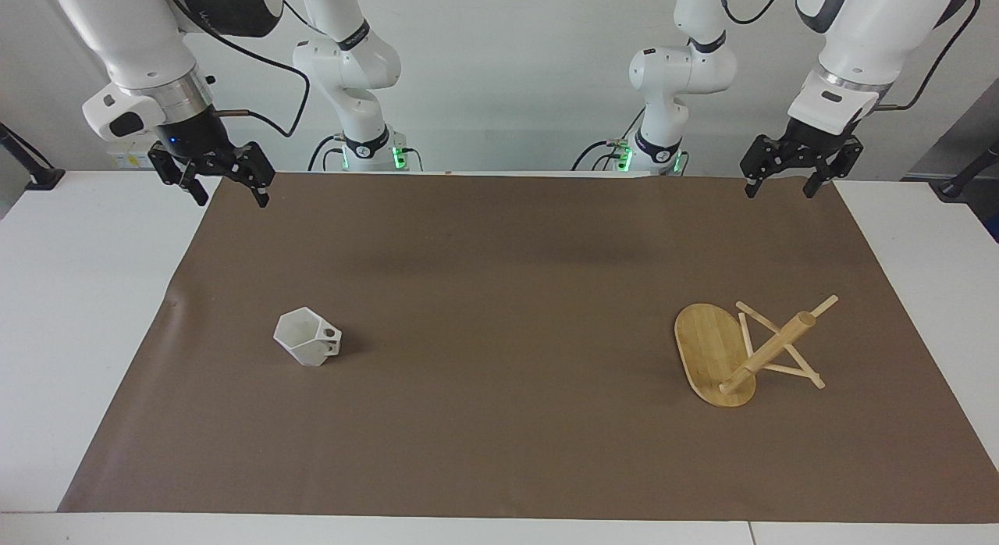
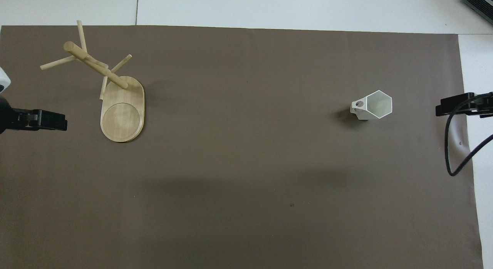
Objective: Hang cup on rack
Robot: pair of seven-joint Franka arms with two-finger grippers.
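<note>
Tabletop (image 1: 94, 311): white, carrying all the things.
Mat (image 1: 499, 311): brown sheet spread over most of the tabletop.
Rack (image 1: 737, 357): bamboo mug tree on the mat toward the left arm's end, oval base flat, post leaning up and away from the base with thin pegs crossing it.
Left claw (image 1: 783, 187): raised over the mat near the rack at the left arm's end, fingers spread apart, gripping nothing; this arm waits.
Right claw (image 1: 226, 194): raised near the mat's side edge at the right arm's end, fingers spread apart, gripping nothing.
Cup (image 1: 307, 336): white, faceted, upright on the mat toward the right arm's end, well apart from the rack, handle turned toward the rack.
</note>
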